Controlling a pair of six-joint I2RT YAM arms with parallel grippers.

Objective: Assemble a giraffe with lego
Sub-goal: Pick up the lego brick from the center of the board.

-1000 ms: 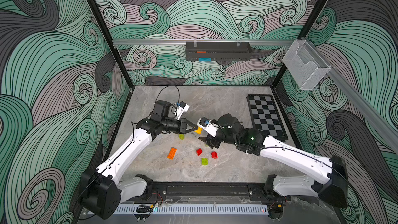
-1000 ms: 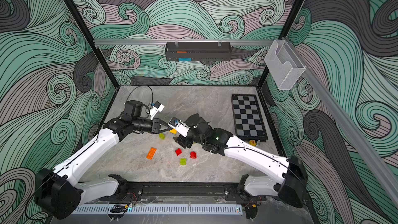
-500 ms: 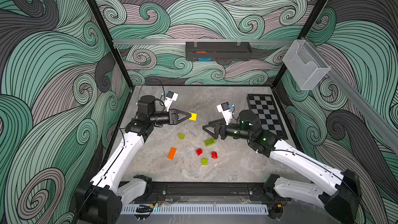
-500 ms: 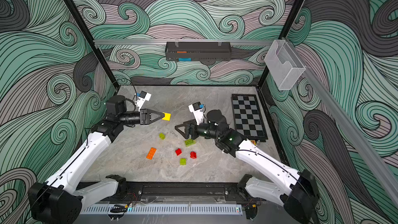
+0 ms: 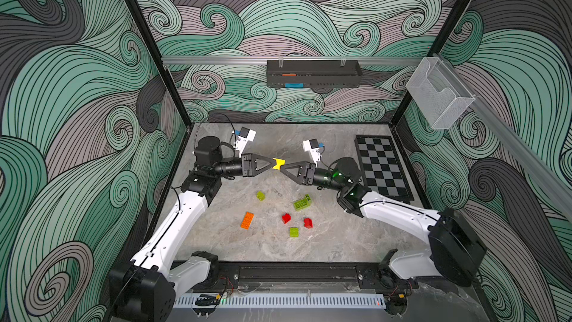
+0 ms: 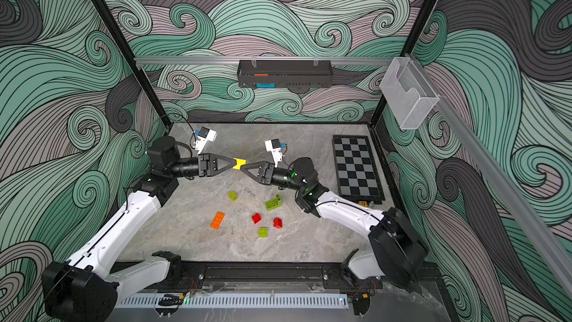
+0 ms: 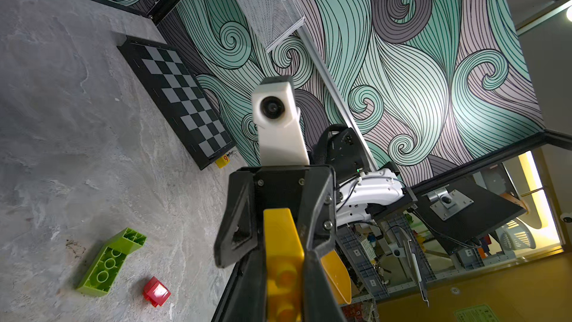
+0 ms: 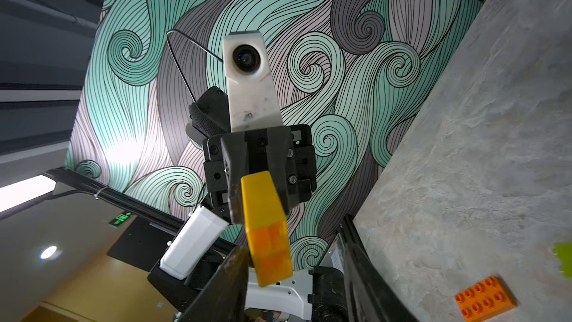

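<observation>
Now clamps the yellow brick (image 5: 278, 163) in the left gripper (image 5: 273, 162), jaws pressed together on one end of it, high off the surface (image 5: 334, 236) and over its middle, toward the far edge. Matches the frame of half a second ago in that grip and in that place.

Differs on the other side. Then kept the right gripper well apart from the brick, raised and wide beside the lime green pair. Now sets the right gripper (image 5: 283, 168) at the brick's free end, tip facing tip. Shows those jaws narrower than before yet apart, straddling the brick, with a gap on one side in the right wrist view. Cannot tell whether either side touches it.

Leaves the rest of the lego unmoved on the surface, between its middle and its near edge: lime green pair (image 5: 301, 203), joined in an L and lying on its side; small lime green brick (image 5: 260, 195); long orange brick (image 5: 247, 220); red brick (image 5: 286, 218); second red brick (image 5: 308, 223); studs-up lime green brick (image 5: 294, 232), nearest the near edge. Keeps the chequered board (image 5: 382, 168) flat along the right edge.
</observation>
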